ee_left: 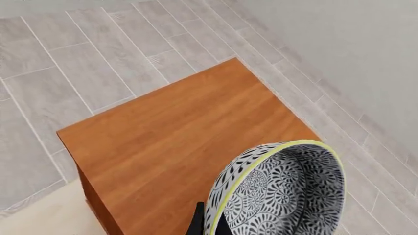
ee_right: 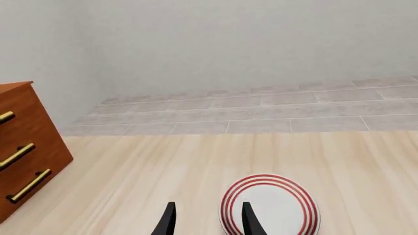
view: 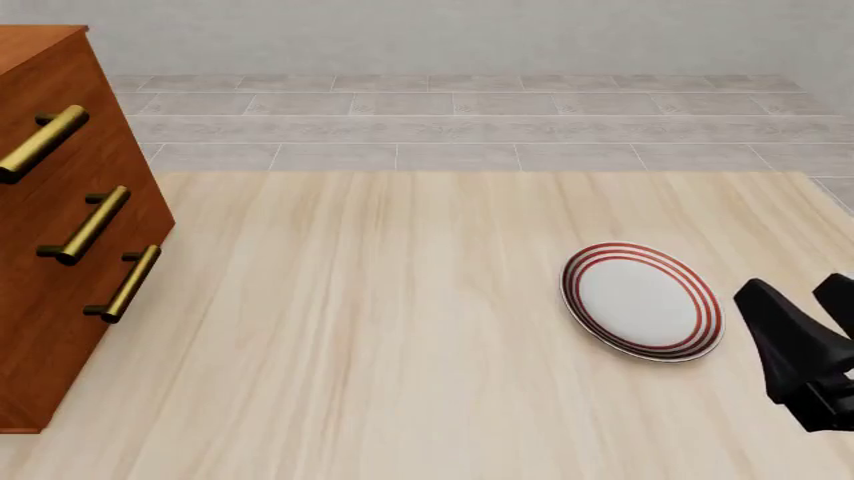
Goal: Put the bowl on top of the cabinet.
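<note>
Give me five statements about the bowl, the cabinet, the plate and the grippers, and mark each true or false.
1. The bowl is held above the cabinet top. True.
2. The bowl is plain white inside. False: black floral pattern covers it, with a yellow-green rim.
3. The plate lies on the table near the right gripper. True.
4. The right gripper holds the plate. False: its fingers are apart and empty.
5. The cabinet has two handles. False: three brass handles show in the front view.
</note>
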Robot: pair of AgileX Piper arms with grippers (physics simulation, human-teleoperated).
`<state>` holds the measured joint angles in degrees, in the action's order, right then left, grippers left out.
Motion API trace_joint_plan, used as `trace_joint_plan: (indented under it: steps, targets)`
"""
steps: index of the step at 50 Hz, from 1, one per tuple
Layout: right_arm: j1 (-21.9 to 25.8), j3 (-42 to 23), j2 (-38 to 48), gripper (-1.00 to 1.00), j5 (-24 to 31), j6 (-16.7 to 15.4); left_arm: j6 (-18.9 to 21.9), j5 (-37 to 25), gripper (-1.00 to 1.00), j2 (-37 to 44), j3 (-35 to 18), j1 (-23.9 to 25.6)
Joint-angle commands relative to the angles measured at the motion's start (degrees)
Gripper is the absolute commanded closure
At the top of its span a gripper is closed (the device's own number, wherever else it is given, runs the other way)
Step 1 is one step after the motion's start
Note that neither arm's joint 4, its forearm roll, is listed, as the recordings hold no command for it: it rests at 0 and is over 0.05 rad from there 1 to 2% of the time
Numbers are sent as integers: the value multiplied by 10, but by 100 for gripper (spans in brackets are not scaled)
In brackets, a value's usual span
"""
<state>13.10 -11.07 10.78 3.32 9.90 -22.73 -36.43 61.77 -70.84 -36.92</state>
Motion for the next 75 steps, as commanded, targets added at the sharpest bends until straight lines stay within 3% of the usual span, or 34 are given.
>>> trace_joint_plan:
  steps: [1,2,3,17,42,46,57,58,62,75]
  targets:
    - [-1,5,1,-100,-5,5,11,-2,100,7,-6,1]
    - [-1,5,1,-100,-5,4,14,-1,100,7,-9,-1]
    - [-1,5,0,-100,-5,4,15,-3,-100,9,-10,-1]
    - [-1,7,-1,-100,-6,4,24,4,-100,6,-2,-4]
    - [-1,6,-1,-100,-4,6,37,-42,-100,7,-89,-23]
    - [-1,6,-1,-100,-4,7,37,-70,-100,11,-127,-23]
    - [0,8,1,-100,-7,7,26,-101,-100,5,-168,-7]
    - [0,8,1,-100,-7,7,27,-90,-100,-2,-149,-6]
    - [0,7,0,-100,-7,7,17,-120,-100,1,-192,5]
    - [0,8,0,-100,-7,7,10,-156,-100,-42,-192,23]
